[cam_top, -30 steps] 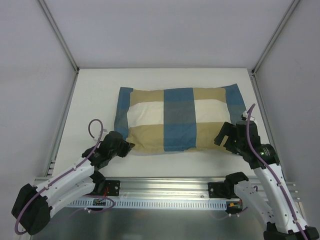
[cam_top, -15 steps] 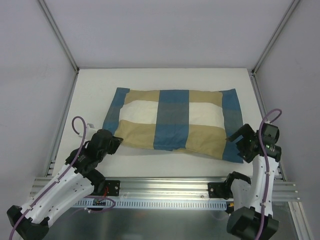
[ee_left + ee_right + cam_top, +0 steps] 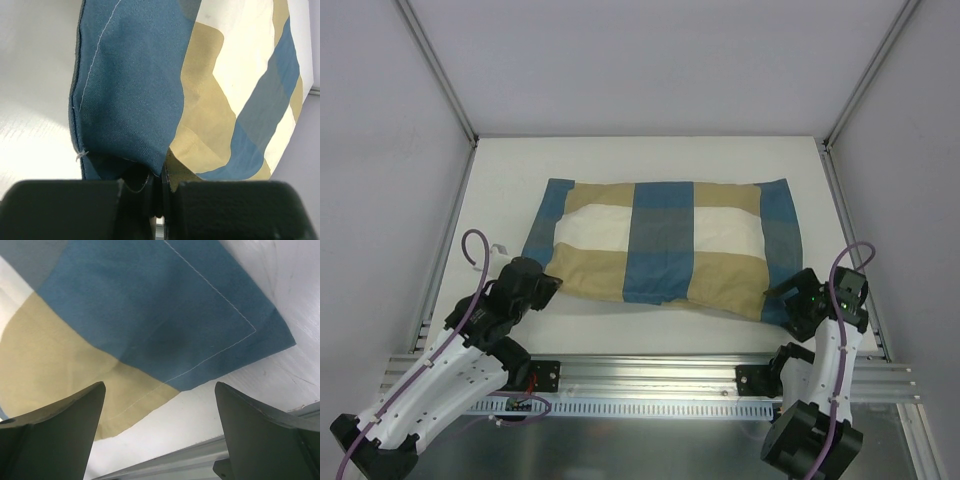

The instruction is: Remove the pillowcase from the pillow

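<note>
The checked blue, tan and cream pillowcase [image 3: 665, 248] lies stuffed across the middle of the white table. The plain cream pillow is hidden inside it. My left gripper [image 3: 548, 284] is shut on the pillowcase's near left corner; in the left wrist view the cloth edge [image 3: 165, 165] is pinched between the closed jaws [image 3: 159, 200]. My right gripper [image 3: 790, 302] is open and empty at the near right corner; in the right wrist view the blue corner [image 3: 200, 320] lies flat on the table beyond the spread fingers [image 3: 60, 420].
The aluminium rail [image 3: 650, 385] runs along the table's near edge, close under both grippers. Frame posts [image 3: 450, 250] and grey walls bound the left, right and back sides. Bare white table [image 3: 640, 165] lies behind the pillowcase.
The pillowcase has shifted left and turned slightly. My left gripper has pulled back left with its corner. My right gripper has come down to the near right corner.
</note>
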`<state>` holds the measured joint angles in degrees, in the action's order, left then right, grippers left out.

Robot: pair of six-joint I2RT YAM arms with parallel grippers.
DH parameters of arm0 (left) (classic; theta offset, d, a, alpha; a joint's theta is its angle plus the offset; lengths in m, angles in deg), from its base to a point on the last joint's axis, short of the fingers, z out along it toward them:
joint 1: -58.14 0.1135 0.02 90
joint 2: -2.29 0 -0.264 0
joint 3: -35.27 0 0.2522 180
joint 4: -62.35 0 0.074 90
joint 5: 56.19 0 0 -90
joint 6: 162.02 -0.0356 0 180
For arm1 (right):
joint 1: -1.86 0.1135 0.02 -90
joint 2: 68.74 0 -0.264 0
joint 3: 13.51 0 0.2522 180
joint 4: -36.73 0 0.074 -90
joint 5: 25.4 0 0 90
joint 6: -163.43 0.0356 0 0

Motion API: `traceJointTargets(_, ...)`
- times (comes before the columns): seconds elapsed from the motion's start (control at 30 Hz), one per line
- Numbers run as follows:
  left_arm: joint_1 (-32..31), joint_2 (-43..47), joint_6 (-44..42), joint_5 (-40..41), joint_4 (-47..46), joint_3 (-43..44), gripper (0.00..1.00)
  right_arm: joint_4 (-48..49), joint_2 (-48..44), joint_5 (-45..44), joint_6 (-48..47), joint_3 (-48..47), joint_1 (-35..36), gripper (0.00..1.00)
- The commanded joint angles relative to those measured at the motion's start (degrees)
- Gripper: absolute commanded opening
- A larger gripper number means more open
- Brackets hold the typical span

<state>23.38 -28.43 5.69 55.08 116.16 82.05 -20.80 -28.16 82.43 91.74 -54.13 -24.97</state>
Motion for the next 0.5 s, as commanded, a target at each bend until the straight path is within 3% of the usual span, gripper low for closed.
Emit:
traceJointTargets(0.0, 0.7, 0.3, -1.4, -0.1, 1.2, 2.2, 0.00, 3.1, -1.8, -1.0, 3.8, 2.4, -0.5, 0.96)
traceJointTargets(0.23, 0.7, 0.2, -1.3, -0.9, 1.0, 2.1, 0.00, 8.6, -2.6, 0.2, 6.1, 7.6, -0.4, 0.99)
traceJointTargets(0.37, 0.7, 0.1, -1.4, -1.1, 1.0, 2.2, 0.00, 14.2, -3.0, 1.0, 8.2, 10.4, -0.4, 0.86)
traceJointTargets(0.47, 0.7, 0.0, -1.4, -1.3, 1.0, 2.1, 0.00, 17.5, -2.6, 1.1, 9.5, 11.6, -0.4, 0.70)
